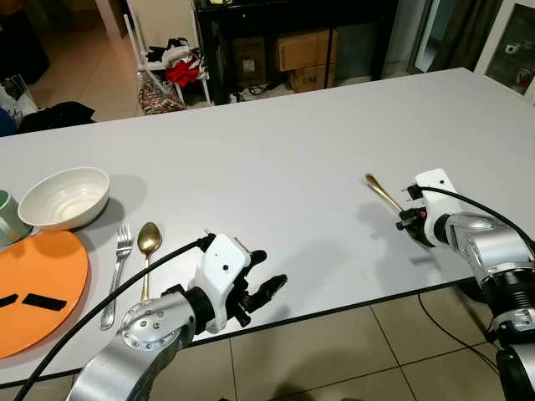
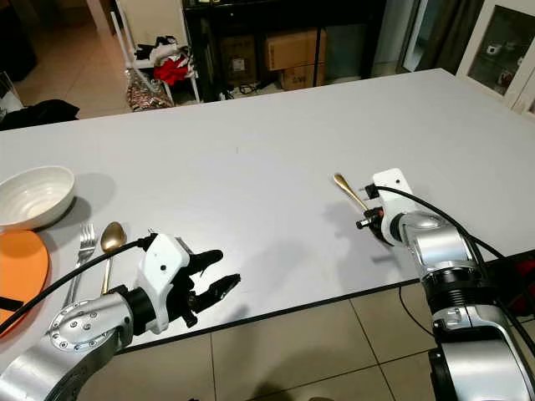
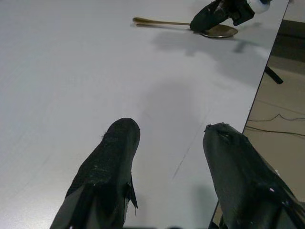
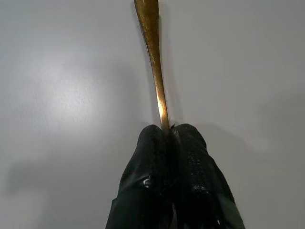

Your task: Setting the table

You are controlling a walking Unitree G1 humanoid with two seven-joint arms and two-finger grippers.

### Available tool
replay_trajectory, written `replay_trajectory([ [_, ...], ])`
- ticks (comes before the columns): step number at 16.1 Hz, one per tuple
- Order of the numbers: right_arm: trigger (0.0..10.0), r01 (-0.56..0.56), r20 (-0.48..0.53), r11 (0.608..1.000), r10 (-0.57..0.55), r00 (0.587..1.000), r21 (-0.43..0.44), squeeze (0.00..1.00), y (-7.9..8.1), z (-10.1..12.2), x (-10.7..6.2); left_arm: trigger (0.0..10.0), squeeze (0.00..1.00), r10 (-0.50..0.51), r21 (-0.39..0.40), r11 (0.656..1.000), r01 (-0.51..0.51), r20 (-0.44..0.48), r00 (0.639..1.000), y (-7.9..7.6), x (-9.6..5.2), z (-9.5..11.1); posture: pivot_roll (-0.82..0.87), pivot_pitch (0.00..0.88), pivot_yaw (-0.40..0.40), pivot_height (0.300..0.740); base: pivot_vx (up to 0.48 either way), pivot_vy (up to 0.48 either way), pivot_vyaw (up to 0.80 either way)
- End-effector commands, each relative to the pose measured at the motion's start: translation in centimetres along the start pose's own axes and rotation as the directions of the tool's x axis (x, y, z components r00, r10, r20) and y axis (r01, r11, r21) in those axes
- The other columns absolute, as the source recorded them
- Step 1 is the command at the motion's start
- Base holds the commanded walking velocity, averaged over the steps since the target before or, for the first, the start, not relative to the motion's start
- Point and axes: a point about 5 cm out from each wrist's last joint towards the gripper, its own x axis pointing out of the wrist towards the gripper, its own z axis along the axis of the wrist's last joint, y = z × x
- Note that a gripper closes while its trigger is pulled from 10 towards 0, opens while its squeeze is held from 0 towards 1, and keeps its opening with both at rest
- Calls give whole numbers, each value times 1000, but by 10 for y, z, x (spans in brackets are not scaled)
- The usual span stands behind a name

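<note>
My right gripper point(image 1: 407, 219) is shut on a gold spoon point(image 1: 382, 191), held just over the white table point(image 1: 276, 159) near its front right edge; the handle points away and left. The wrist view shows the black fingers point(image 4: 188, 167) pinching the gold spoon point(image 4: 153, 57). My left gripper point(image 1: 269, 288) hangs open over the table's front edge, holding nothing. At the left lie an orange plate point(image 1: 42, 280), a white bowl point(image 1: 65, 196), a silver fork point(image 1: 119, 263) and a second gold spoon point(image 1: 149, 251) side by side.
A green cup point(image 1: 7, 217) stands at the far left edge beside the bowl. Beyond the table are a dark shelf with cardboard boxes point(image 1: 305, 50) and a rack with clothes point(image 1: 171, 71). Tiled floor lies below the front edge.
</note>
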Motion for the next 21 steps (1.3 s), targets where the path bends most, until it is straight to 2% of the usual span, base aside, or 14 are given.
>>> replay_trajectory([
  [1,10000,-1,-50,1000,2,999,20,0,0,-10,-1,10000,0,8,14,1000,-8,-2,1000,3,-3,3,-128,0,101,740,0,0,0],
  [12,10000,22,-138,1000,-21,990,7,0,-9,-40,-28,10000,0,-15,21,1000,15,8,1000,2,0,4,-161,0,101,740,0,0,0],
  [16,10000,62,-110,998,-59,992,26,0,-11,-37,-24,10000,0,-17,30,999,17,7,1000,3,1,4,-157,0,106,740,0,0,0],
  [21,10000,82,-99,997,-81,992,2,0,-18,-35,-21,10000,0,-16,37,999,16,3,1000,4,-1,3,-149,0,104,740,0,0,0],
])
